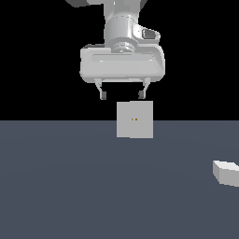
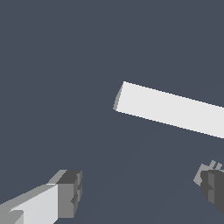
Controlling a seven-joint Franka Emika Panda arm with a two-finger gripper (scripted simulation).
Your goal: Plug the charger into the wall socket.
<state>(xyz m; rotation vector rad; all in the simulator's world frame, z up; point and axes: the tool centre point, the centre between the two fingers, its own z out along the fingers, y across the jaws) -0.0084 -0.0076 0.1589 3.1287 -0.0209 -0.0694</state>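
**Inspector:** While the arm hangs over the dark grey floor point(image 1: 70, 186), what is the condition of the gripper point(image 1: 122, 95)?

**Assistant:** Its jaws stand wide apart with nothing between them. In the exterior view both fingertips point(image 1: 103, 95) point down and hang clear above the floor. The wrist view confirms it: one finger point(image 2: 65, 194) at about 7 o'clock, the other at about 4 o'clock, bare floor between.

**Inspector:** Location of the wall socket point(image 1: 135, 120)?

**Assistant:** Upright above the floor, just below the fingertips in the exterior view and not touching them. Two tiny yellowish dots sit at its centre. In the wrist view it shows as a pale slanted bar point(image 2: 175, 109), seen edge-on.

**Inspector:** And the charger point(image 1: 227, 172)?

**Assistant:** A small off-white block resting on the floor at roughly 4 o'clock from the socket in the exterior view, well apart from it and from the gripper, partly cut off by the frame edge.
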